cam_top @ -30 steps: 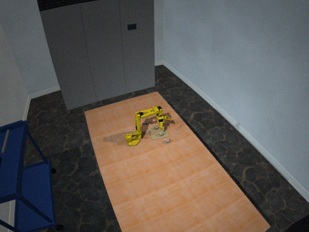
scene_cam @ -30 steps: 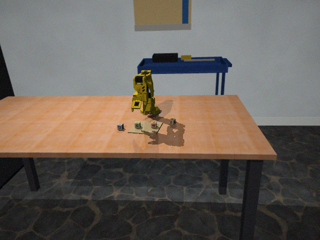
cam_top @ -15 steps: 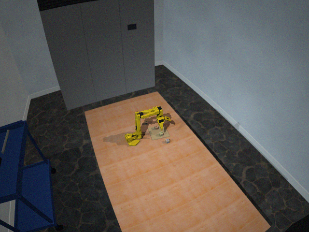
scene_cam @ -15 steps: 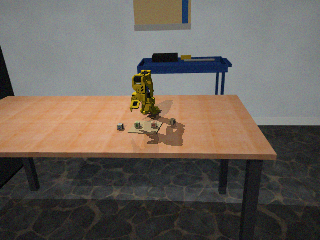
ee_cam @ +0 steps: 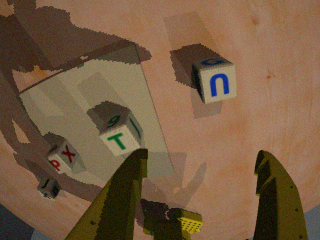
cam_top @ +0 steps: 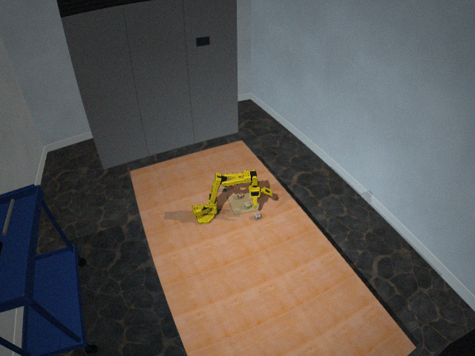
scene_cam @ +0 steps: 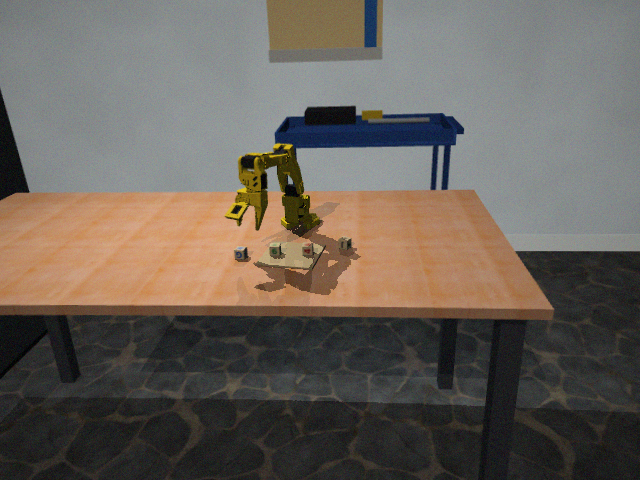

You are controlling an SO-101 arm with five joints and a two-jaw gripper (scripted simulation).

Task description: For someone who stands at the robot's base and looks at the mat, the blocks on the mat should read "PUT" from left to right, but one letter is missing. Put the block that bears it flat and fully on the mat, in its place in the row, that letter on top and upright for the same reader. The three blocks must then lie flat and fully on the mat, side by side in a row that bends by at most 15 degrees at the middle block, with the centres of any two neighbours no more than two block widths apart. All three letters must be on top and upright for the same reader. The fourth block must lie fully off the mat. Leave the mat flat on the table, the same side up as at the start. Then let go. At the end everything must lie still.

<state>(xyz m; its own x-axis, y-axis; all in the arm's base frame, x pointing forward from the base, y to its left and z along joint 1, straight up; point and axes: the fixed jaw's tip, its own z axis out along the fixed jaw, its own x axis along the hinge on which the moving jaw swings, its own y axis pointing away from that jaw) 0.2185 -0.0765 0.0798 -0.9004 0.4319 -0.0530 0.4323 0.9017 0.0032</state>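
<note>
The tan mat (cam_top: 235, 205) (scene_cam: 290, 261) (ee_cam: 80, 94) lies on the table with two blocks on it. The block with a green T (cam_top: 247, 205) (scene_cam: 275, 249) (ee_cam: 120, 139) and the block with a red P (cam_top: 240, 196) (scene_cam: 307, 249) (ee_cam: 63, 158) stand apart. The block with a blue U (cam_top: 257, 216) (scene_cam: 240, 253) (ee_cam: 216, 83) lies on the bare table, off the mat on the T side. A fourth block with dark marks (scene_cam: 345, 243) (ee_cam: 48, 188) lies off the mat on the P side. My gripper (cam_top: 254, 202) (scene_cam: 247, 219) (ee_cam: 202, 156) is open and empty, high above the table between the T and U blocks.
The wooden table (cam_top: 249, 268) (scene_cam: 413, 248) carries the arm's base (cam_top: 202, 212) (scene_cam: 298, 217) behind the mat. A blue cart stands at the wall beside the table, and grey cabinets (cam_top: 153, 76) beyond.
</note>
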